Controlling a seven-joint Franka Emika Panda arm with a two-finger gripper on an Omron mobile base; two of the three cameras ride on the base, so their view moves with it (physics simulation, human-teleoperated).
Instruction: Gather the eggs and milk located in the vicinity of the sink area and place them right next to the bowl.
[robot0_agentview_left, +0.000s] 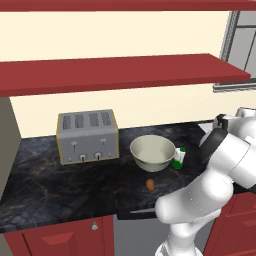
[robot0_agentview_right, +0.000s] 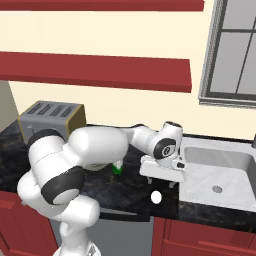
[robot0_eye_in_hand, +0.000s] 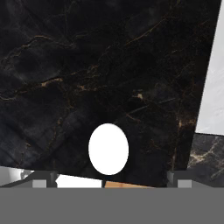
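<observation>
Risk I'm weighing: smooth white oval egg (robot0_eye_in_hand: 108, 149), lying on black marble counter (robot0_eye_in_hand: 87, 65) near front edge, left of pale grey metal sink (robot0_agentview_right: 220, 170), rolling off if spread two-finger gripper (robot0_agentview_right: 162, 183), hovering above, is nudging it. I'm counting: two eggs, second brown egg (robot0_agentview_left: 150, 184) near off-white round bowl (robot0_agentview_left: 153, 152); one green-capped white milk carton (robot0_agentview_left: 179, 157) touching bowl's right; one grey toaster (robot0_agentview_left: 87, 136).

Brown egg (robot0_agentview_left: 150, 185) lies before bowl (robot0_agentview_left: 153, 152), milk (robot0_agentview_left: 179, 157) beside
</observation>
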